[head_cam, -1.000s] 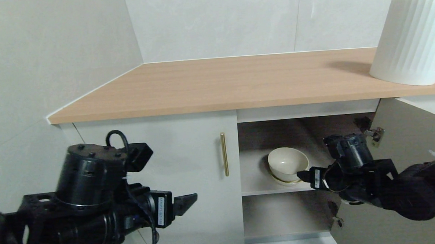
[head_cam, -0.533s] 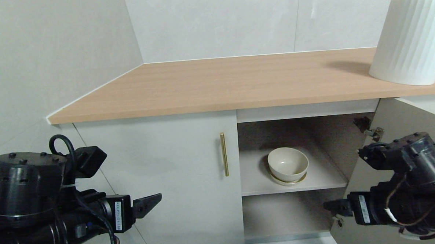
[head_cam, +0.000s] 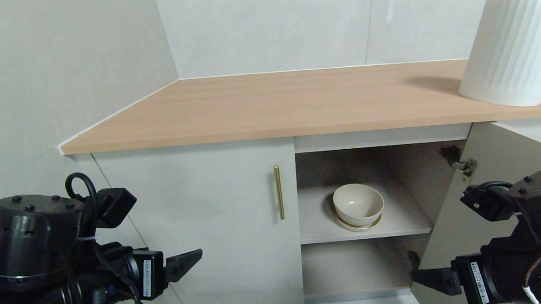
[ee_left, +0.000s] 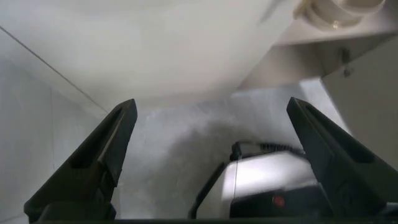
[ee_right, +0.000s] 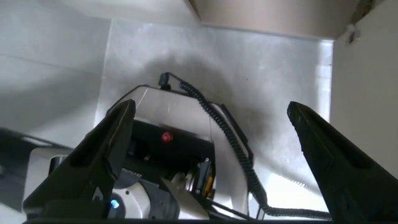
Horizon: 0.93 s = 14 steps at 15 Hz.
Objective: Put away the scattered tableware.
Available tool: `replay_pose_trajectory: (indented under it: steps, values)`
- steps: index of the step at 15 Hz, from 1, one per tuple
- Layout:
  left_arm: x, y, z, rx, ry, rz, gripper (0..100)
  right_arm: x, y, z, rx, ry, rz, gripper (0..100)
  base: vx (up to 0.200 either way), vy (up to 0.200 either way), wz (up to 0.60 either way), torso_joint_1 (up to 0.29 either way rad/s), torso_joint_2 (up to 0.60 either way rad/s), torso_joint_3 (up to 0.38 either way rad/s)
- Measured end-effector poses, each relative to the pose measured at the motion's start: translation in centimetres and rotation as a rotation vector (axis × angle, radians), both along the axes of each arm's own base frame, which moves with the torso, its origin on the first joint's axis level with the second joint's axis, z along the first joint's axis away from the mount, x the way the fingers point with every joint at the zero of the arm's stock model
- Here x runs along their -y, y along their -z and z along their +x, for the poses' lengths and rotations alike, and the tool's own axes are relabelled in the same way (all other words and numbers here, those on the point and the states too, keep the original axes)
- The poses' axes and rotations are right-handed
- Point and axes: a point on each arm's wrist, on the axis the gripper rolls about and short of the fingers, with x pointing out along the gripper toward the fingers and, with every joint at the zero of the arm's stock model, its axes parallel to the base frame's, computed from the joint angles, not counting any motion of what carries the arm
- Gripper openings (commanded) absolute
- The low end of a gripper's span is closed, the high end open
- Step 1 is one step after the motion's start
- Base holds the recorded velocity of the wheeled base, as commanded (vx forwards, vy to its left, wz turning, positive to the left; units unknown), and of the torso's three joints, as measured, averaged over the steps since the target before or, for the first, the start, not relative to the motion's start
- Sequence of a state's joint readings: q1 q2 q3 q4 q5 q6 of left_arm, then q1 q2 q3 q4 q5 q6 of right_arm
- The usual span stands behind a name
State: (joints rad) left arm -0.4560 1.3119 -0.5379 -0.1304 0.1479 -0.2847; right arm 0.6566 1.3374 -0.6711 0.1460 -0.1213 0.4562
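left hand [ee_left: 211,106] spread wide, right hand [ee_right: 211,107] spread wide

Soft, even light brightens the light-brown wooden countertop [head_cam: 295,100]. The ribbed white cylindrical container [head_cam: 508,50] at its right edge throws a faint shadow leftward. The interior of the open grey cabinet [head_cam: 339,165] dims toward its back, shading the cream bowl [head_cam: 358,204].

Head camera: looks forward and down at the cabinet [head_cam: 195,210] front, middle range. Wrist cameras: each faces down at the floor [ee_left: 186,130], close, framed by the left gripper [ee_left: 211,106] or right gripper [ee_right: 211,107]. Head and left wrist views share the bowl [head_cam: 358,205].
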Motion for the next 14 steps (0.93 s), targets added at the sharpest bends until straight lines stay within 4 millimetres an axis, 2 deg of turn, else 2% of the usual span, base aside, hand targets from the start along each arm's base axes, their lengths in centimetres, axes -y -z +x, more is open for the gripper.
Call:
replay_pose_trajectory:
  steps: [1, 14]
  values:
    - [0.05, -0.01, -0.05, 0.000, 0.003, 0.000, 100, 0.03, -0.03, -0.01, 0.006, 0.007, -0.006, 100, 0.000, 0.000, 0.00, 0.000, 0.00, 0.000]
    - [0.32, 0.47, -0.15, -0.019, 0.020, 0.010, 100, 0.08, -0.05, -0.07, 0.011, 0.010, -0.010, 100, -0.200, 0.000, 0.00, 0.003, 0.00, 0.002]
